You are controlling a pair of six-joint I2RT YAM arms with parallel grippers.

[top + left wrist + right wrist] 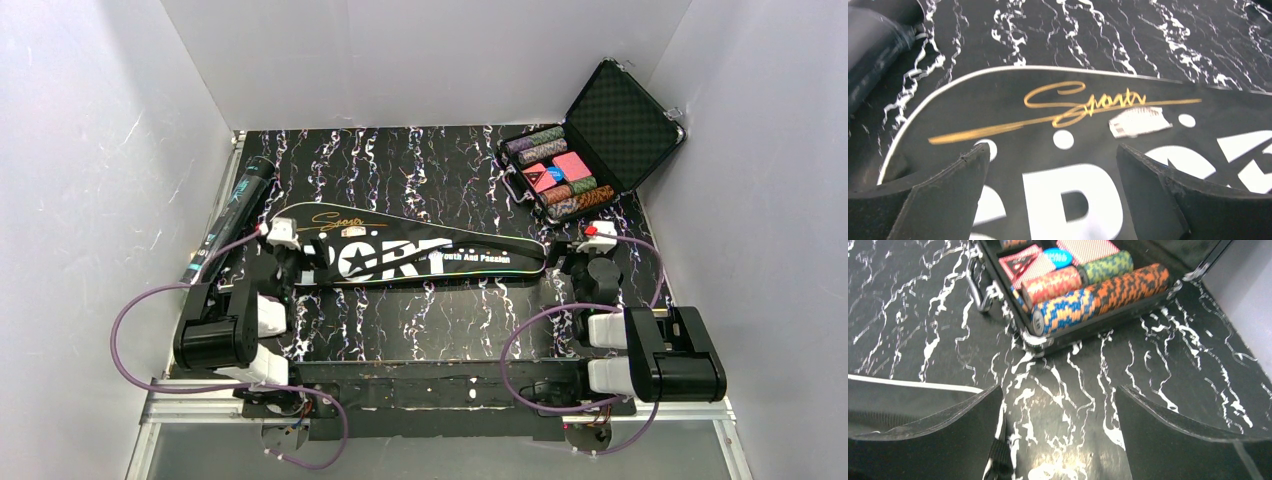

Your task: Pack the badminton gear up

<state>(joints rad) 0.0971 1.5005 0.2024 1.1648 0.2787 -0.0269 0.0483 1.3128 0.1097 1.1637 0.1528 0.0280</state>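
The long black racket-shaped bag (420, 255) lettered "SPORT" lies flat across the middle of the table, wide end to the left. My left gripper (290, 245) hovers open over that wide end. In the left wrist view its jaws (1050, 150) frame the white letters and gold signature on the bag (1073, 130). The black teal-printed tube (228, 212) lies along the left wall and also shows in the left wrist view (873, 45). My right gripper (580, 250) is open and empty over bare table (1058, 389), just right of the bag's narrow end (893, 402). No rackets or shuttlecocks are in view.
An open black hard case of coloured poker chips (585, 150) stands at the back right, close beyond my right gripper, and shows in the right wrist view (1083, 290). White walls enclose the black marbled table (420, 320) on three sides.
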